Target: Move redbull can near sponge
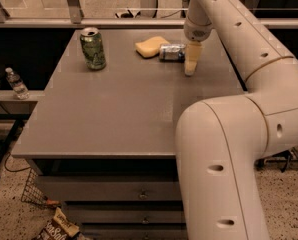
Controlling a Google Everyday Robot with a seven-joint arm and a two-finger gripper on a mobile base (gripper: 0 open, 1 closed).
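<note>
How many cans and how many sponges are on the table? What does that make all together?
Cans: 2, the green can standing up and the redbull can lying down.
Sponges: 1, the sponge.
Total: 3 things on the table.
The robot's hand hangs beside the redbull can.
</note>
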